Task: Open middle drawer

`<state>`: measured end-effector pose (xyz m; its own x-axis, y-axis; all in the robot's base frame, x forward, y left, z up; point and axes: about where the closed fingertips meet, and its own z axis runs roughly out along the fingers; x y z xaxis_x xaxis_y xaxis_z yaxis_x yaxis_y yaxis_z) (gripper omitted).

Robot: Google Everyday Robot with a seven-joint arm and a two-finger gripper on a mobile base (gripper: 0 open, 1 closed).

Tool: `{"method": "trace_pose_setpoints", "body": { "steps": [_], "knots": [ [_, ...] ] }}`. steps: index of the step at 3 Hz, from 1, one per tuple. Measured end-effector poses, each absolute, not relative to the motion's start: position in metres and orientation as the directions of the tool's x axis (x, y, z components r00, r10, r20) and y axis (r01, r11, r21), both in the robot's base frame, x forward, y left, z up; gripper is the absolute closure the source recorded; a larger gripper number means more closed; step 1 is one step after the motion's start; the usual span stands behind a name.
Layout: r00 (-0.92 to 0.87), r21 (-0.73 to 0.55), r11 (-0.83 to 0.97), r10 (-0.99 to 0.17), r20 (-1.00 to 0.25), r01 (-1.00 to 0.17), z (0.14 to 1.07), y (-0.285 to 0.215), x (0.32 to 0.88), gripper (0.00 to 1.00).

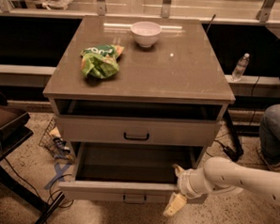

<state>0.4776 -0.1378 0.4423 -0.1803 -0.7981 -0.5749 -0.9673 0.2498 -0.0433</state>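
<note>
The middle drawer [176, 133] is the grey-beige panel with a small dark bar handle [136, 136]; it is pulled out of the cabinet. Below the top drawer, the middle drawer is pulled out far and looks empty inside. My gripper [176, 189] is at the right end of the middle drawer's front panel, to the right of the drawer's handle. Its fingers are apart, one fingertip [178, 169] over the panel's top edge and the other [172, 206] in front of it. It holds nothing.
On the cabinet top [179, 73] lie a green chip bag [100, 61] and a white bowl [145, 33]. A dark open slot runs under the top. A water bottle [240, 67] stands at the right, a person's knee [275, 130] further right, a dark chair [5, 125] and cables at the left.
</note>
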Motion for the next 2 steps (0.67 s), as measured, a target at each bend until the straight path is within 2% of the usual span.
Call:
{"method": "trace_pose_setpoints", "body": {
  "steps": [1,2],
  "knots": [
    [-0.18,-0.042,0.249,-0.798,-0.575,-0.968,0.442,-0.1373,0.4773,0.03],
    [-0.18,-0.041,0.247,-0.798,-0.576,-0.968,0.4413,-0.1362,0.4768,0.25]
  ]
}}
